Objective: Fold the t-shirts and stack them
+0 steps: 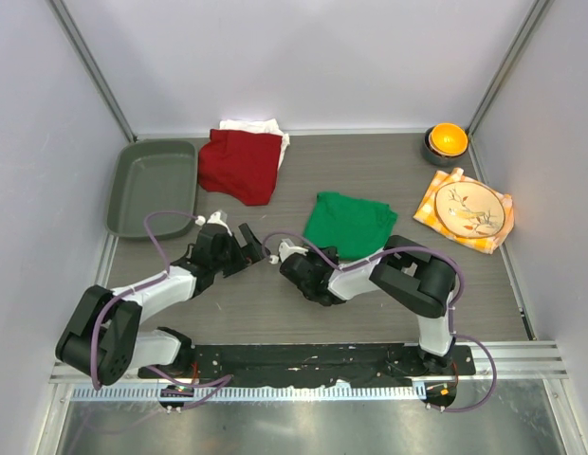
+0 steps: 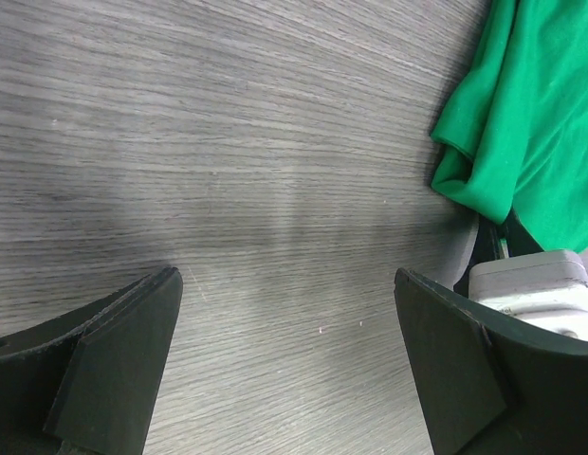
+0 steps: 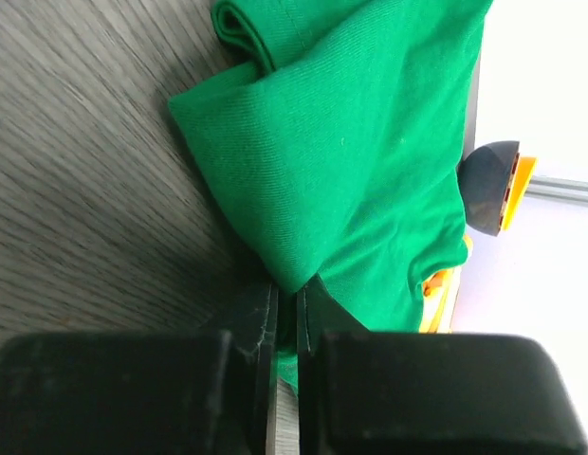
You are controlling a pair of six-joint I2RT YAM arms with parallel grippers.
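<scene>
With my right hand [image 3: 286,301] clamped on a corner of the bright green soft cloth t-shirt [image 3: 351,161], I should lift slowly, evenly.

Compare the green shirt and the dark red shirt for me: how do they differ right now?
The green shirt lies in the middle; the red shirt lies at the far side beside the grey tray. The right gripper has its jaws shut on a corner of the green shirt; no gripper touches the red one. The red shirt overlaps a white shirt; the green one lies alone. Both are lying fairly flat, not bunched up.
</scene>
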